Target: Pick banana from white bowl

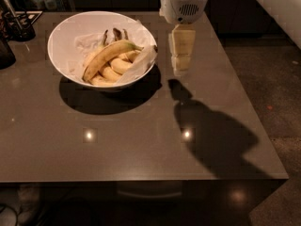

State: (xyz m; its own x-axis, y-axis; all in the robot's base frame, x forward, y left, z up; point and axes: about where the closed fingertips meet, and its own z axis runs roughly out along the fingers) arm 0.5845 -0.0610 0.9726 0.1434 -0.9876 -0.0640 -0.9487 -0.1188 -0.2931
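The white bowl (70, 36) stands on the table at the back left. In it the long yellow banana (107, 56) lies diagonally on top of several shorter, paler bananas (117, 67) and some white paper. My gripper (180, 68) hangs from the white arm (183, 4) just to the right of the bowl's rim, above the table, pointing down. It holds nothing that I can see.
The grey glossy table (141, 135) reaches to a front edge and a right edge, with floor beyond on the right. Dark objects (16, 25) stand at the back left corner. The arm's shadow (207, 131) falls on the table's right half.
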